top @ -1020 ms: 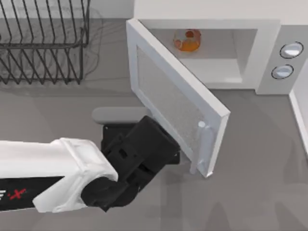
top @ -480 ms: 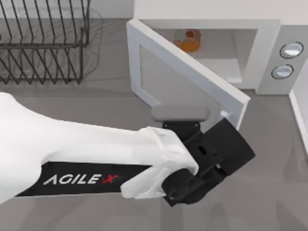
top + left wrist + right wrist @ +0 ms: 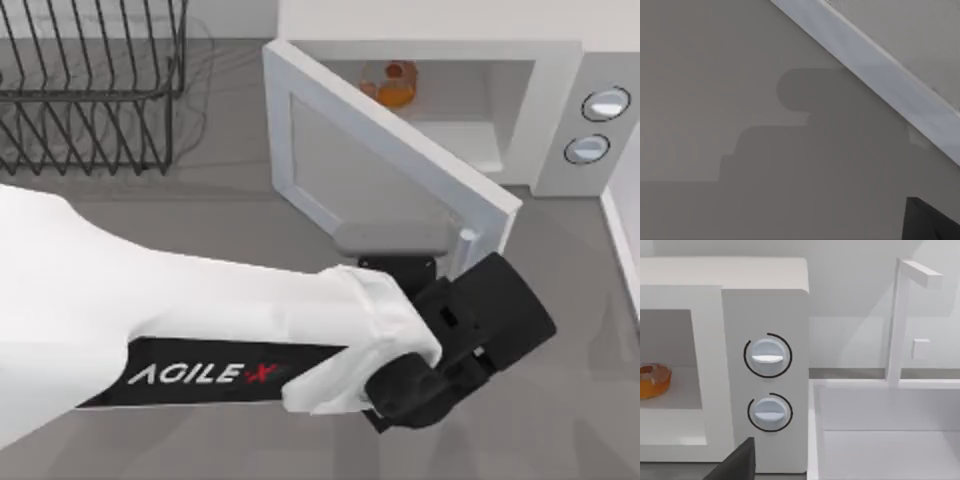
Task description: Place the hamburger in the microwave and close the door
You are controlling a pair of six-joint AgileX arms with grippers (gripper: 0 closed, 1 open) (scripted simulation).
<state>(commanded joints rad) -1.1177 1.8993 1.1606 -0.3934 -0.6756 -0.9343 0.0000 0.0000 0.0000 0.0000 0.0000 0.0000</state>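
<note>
The white microwave point(image 3: 560, 120) stands at the back right, and its two knobs point(image 3: 767, 357) face the right wrist camera. The orange-yellow hamburger point(image 3: 392, 84) lies inside the cavity near the back; it is also in the right wrist view point(image 3: 652, 380). The door point(image 3: 370, 175) is hinged at the left and stands partly open, its free edge with the bar handle point(image 3: 466, 238) pointing forward and right. My left gripper point(image 3: 470, 325) is under its black wrist, on the door's outer side just in front of the handle. The door's lower edge point(image 3: 880, 75) crosses the left wrist view.
A black wire rack point(image 3: 90, 85) stands at the back left. A white sink point(image 3: 890, 440) with a tall white faucet point(image 3: 897, 320) sits right of the microwave. My left arm's white forearm point(image 3: 150, 340) spans the front of the table. A dark shape point(image 3: 737, 465) is at the right wrist view's edge.
Over the second the left arm swept right along the door's outer face, and the door swung partway toward the microwave. In the last half second the gripper crept slightly forward and right.
</note>
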